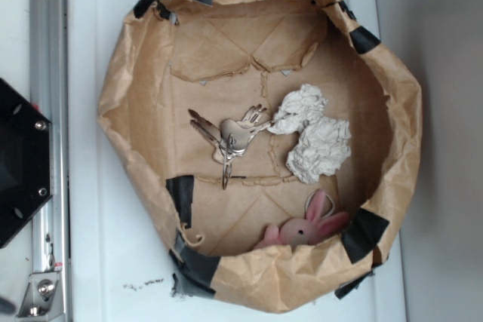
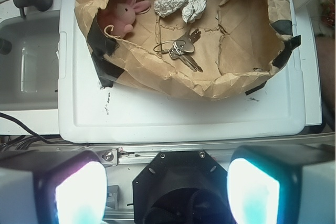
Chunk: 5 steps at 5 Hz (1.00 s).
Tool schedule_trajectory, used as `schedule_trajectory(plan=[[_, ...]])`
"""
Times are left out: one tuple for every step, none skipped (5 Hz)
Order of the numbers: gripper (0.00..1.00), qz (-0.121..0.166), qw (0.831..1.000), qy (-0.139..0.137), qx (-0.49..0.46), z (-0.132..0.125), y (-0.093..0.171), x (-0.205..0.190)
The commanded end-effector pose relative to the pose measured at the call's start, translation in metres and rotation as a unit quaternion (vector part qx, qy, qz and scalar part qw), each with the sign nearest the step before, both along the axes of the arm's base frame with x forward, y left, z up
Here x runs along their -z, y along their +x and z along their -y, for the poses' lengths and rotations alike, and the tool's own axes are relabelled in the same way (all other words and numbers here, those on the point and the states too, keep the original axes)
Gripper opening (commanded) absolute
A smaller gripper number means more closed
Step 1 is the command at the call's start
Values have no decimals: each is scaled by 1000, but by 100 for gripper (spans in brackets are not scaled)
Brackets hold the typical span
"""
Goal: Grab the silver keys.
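The silver keys (image 1: 230,137) lie fanned out from one ring on the floor of a rolled-down brown paper bag (image 1: 121,103). In the wrist view the silver keys (image 2: 181,48) sit mid-bag, far ahead of my gripper (image 2: 167,192). Its two fingers (image 2: 79,192) stand wide apart at the bottom of that view, over the black robot base (image 2: 178,182), with nothing between them. The gripper is open and does not show in the exterior view.
A crumpled white paper wad (image 1: 313,133) touches the keys' right side. A pink plush bunny (image 1: 306,228) leans in the bag's lower corner. The bag (image 2: 210,85) rests on a white board (image 2: 184,114). A sink (image 2: 26,61) lies left; a metal rail (image 1: 49,73) borders the board.
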State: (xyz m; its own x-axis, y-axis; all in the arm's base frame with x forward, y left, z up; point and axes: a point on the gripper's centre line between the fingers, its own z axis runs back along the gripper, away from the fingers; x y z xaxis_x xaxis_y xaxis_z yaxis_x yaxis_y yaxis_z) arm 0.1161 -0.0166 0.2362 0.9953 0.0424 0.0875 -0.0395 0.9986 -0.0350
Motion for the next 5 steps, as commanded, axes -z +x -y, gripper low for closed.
schedule_trajectory(plan=[[100,0,1000,0,0,0,0,0],[100,20,997,1,-72,8,39,1],[100,59,991,3,-120,12,71,8],[100,68,980,-31,-183,1,100,16],[100,72,961,-63,-260,-19,109,28]])
